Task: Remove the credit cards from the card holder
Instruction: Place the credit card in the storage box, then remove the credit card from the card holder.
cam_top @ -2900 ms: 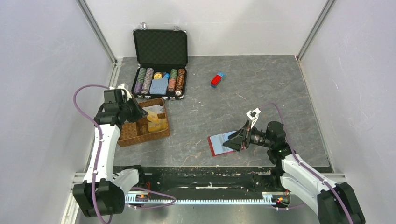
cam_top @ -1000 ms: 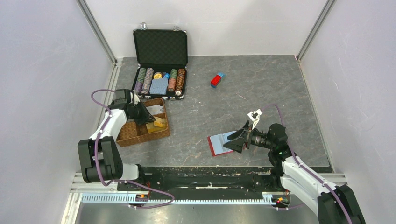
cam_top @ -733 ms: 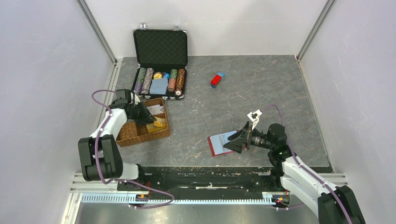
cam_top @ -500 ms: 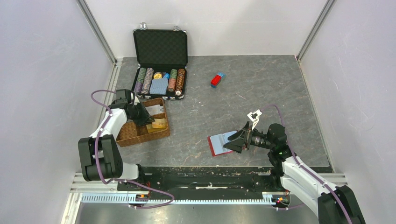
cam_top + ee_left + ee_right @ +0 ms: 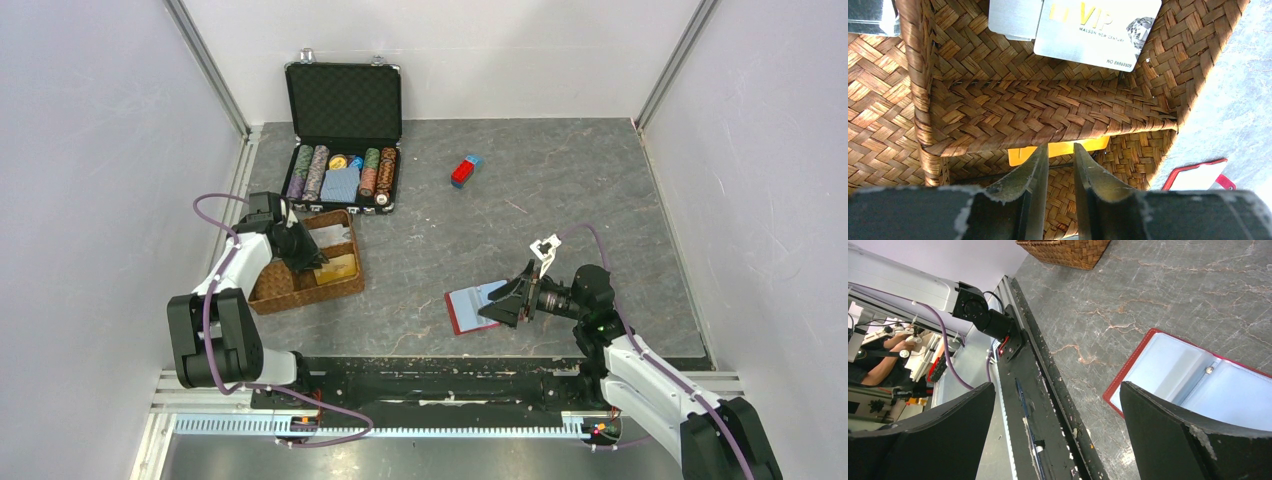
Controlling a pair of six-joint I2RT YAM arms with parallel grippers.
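- left gripper: down inside the near compartment of the basket. Fingers a narrow slit apart, nothing between them. About 3 s ago that arm stood higher over the basket. It has since folded down, and in the last second it only nudged.
- yellow card: lies flat on the basket floor just past the fingertips, partly under the woven divider. Reads as a card just dropped off, so that one is done.
- far compartment: silver VIP card overlapping a grey card. So at least three cards are out of the holder and in the basket.
- chip case behind the basket and red-and-blue block mid-table: same spots throughout, not involved.
- card holder: lying open on the table near the front edge, right of centre and well apart from the basket, red rim and pale blue slots facing up. Position unchanged over the last 3 s. Can't tell whether any slot still has a card in it.
- right gripper: jaws spread wide, empty, over the holder's right side. Touching or pinning it? Can't tell. Has barely shifted.
- meaning: the drop-off looks finished. Likely next is the left arm lifting out and returning to the holder, if cards remain.
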